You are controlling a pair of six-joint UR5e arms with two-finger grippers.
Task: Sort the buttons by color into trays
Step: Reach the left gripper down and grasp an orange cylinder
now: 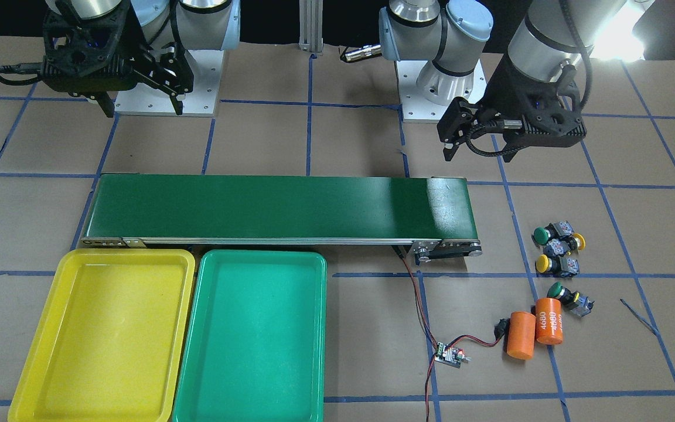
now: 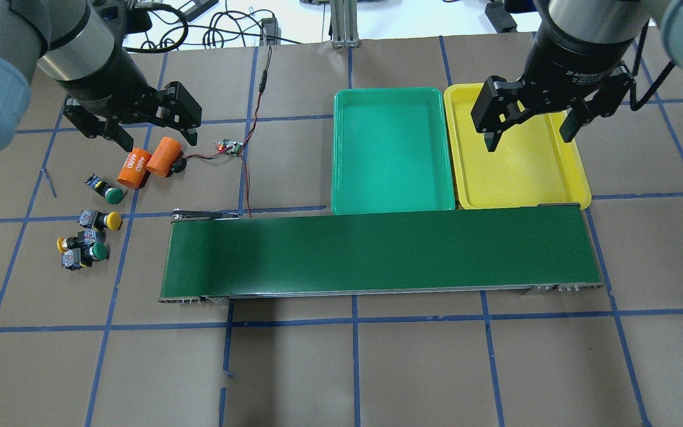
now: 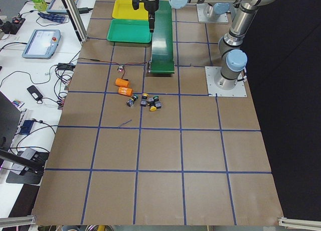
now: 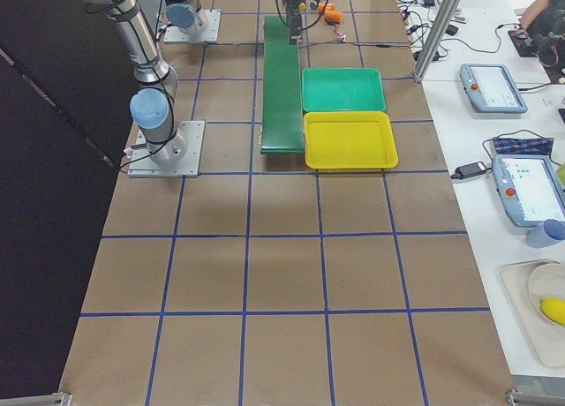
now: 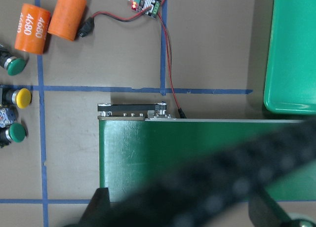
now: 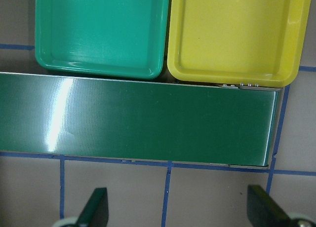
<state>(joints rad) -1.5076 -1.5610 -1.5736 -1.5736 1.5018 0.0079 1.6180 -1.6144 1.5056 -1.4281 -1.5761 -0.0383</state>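
Observation:
Four buttons lie in a loose group on the brown table left of the belt: a green-capped one [image 2: 115, 196], a yellow-capped one [image 2: 114, 221], another yellow one [image 2: 63, 243] and another green one [image 2: 99, 251]. My left gripper [image 2: 153, 135] hangs open and empty above the belt's left end. The teal-green tray [image 2: 392, 148] and the yellow tray [image 2: 519, 172] sit side by side behind the belt, and both hold nothing. Above the belt my right gripper [image 2: 528, 139] is open and empty. In the front-facing view the buttons [image 1: 556, 258] lie right of the belt.
A long dark-green conveyor belt [image 2: 377, 255] crosses the middle of the table. Two orange cylinders marked 4680 [image 2: 147, 163] lie just beyond the buttons. A small controller board [image 2: 230, 146] with red and black wires runs to the belt's left end.

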